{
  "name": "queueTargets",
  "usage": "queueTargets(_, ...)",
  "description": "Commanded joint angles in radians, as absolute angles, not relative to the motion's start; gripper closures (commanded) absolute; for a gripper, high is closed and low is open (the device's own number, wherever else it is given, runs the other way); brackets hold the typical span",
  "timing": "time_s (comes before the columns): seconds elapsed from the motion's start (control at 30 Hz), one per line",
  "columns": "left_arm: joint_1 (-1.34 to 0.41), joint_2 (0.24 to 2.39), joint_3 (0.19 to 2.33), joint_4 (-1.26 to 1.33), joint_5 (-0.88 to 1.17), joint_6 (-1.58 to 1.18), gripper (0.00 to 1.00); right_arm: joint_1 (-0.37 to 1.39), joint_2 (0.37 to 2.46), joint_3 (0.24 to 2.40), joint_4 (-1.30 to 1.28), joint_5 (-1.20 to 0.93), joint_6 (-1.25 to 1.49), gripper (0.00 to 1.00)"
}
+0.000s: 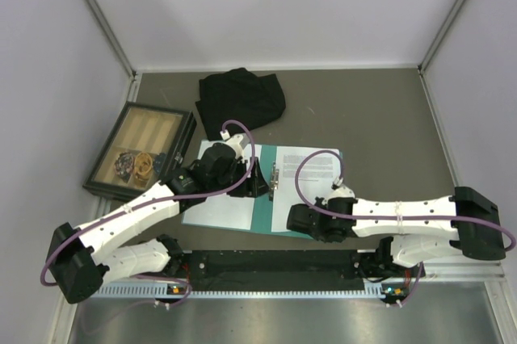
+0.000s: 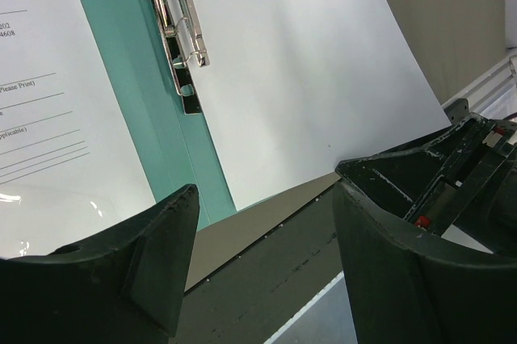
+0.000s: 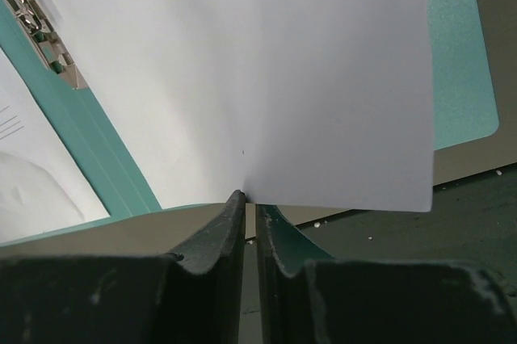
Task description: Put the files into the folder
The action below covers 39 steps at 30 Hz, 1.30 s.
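The teal folder [image 1: 265, 203] lies open in the middle of the table, with its metal clip [image 2: 182, 37] at the spine. One white sheet [image 1: 218, 208] lies on its left half. The other sheet [image 1: 311, 170] lies over its right half, its near edge raised. My right gripper [image 1: 297, 216] is shut on that near edge, and the paper bends up from its tips [image 3: 250, 203]. My left gripper [image 1: 252, 182] hovers over the spine's near end. It is open and empty [image 2: 266, 223], and both sheets and the clip show beyond it.
A black cloth [image 1: 241, 98] lies at the back. A dark-framed wooden tray [image 1: 141, 150] holding small items stands at the left, close to the left arm. A black rail [image 1: 275, 263] runs along the near edge. The right gripper's body [image 2: 468, 158] shows beside the left gripper.
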<state>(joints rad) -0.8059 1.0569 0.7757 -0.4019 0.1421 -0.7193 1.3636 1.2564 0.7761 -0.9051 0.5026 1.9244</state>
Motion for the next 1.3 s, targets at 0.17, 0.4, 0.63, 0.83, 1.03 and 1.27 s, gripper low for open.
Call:
queueTargets(0.17,-0.802,1.052,0.773,-0.356,0.153,-0.718,0.28,1.388,1.249,0.776,-0.896,0.508,1.941,0.87)
queueTargets(0.4,-0.801,1.055,0.767,-0.35,0.16,-0.719,0.28,1.388,1.282,0.798,-0.871,0.491,1.922,0.84)
queueTargets(0.63,-0.801,1.046,0.765,-0.354,0.153,-0.718,0.28,1.387,1.279,0.792,-0.871,0.488,1.922,0.82)
queueTargets(0.83,-0.802,1.054,0.764,-0.348,0.161,-0.719,0.28,1.387,1.279,0.788,-0.876,0.485,1.922,0.78)
queueTargets(1.03,-0.799,1.055,0.761,-0.35,0.161,-0.718,0.28,1.393,1.269,0.79,-0.868,0.477,1.867,0.47)
queueTargets(1.27,-0.785,1.06,0.778,-0.37,0.15,-0.693,0.28,1.512,1.229,0.816,-0.982,0.468,1.79,0.01)
